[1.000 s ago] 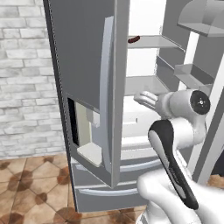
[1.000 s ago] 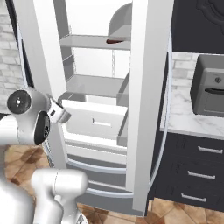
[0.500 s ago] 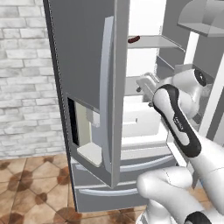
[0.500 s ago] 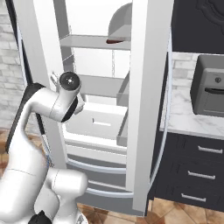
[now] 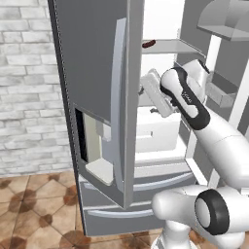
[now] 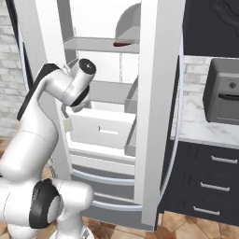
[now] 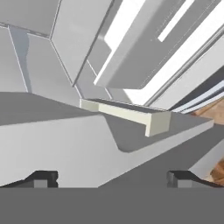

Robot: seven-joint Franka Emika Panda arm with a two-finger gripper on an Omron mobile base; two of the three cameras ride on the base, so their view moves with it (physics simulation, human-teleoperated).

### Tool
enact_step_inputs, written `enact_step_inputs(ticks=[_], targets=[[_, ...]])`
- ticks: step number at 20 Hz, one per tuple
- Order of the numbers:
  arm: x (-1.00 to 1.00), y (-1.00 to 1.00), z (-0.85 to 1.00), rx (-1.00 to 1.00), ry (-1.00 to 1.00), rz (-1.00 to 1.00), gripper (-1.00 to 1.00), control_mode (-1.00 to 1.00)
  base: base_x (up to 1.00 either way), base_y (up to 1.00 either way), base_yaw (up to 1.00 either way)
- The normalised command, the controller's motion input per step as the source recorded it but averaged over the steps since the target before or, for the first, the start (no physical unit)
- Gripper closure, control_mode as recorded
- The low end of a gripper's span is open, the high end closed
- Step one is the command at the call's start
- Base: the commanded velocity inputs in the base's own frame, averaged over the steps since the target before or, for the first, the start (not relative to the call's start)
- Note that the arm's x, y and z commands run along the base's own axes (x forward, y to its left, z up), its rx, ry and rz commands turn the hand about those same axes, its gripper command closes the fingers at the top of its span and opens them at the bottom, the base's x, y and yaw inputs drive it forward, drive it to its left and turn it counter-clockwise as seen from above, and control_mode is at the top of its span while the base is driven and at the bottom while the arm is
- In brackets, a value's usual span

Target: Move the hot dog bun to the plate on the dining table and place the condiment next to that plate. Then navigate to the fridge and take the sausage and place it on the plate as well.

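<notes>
The fridge (image 5: 92,73) stands with its doors swung open. The sausage (image 5: 148,44), a short dark red-brown cylinder, lies on an upper shelf near the shelf's front edge; it also shows as the sausage (image 6: 122,44) from the other side. My gripper (image 5: 147,100) hovers inside the opening, below the sausage and left of it, in front of a white drawer (image 5: 155,131). In the hand view my gripper (image 7: 112,179) is open, the two tips wide apart with nothing between them, looking down along the inside of the door. One dark grey fingertip (image 6: 68,125) pokes out under my wrist.
The left door (image 5: 121,121) with its long handle stands close to my hand. Door bins (image 5: 219,92) line the right door. Right of the fridge, black drawers (image 6: 210,182) carry a marble counter with a dark oven (image 6: 224,95). A brick wall (image 5: 24,97) is on the left.
My arm has unfolded and risen, carrying the hand up and forward into the fridge opening in front of the white drawer. The jaws have stayed open. The sausage has not moved.
</notes>
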Motion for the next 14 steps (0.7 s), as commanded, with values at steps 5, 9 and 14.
enact_step_inputs(ticks=[5,9,14], targets=[[0.11,0.46,0.0,0.08,0.21,0.07,-1.0,-1.0,0.0,0.0,0.0],[-0.08,0.52,0.0,0.03,0.12,0.06,-1.0,-1.0,0.0,0.0,0.0],[-0.4,0.59,0.0,0.02,0.04,0.08,-1.0,-1.0,0.0,0.0,0.0]])
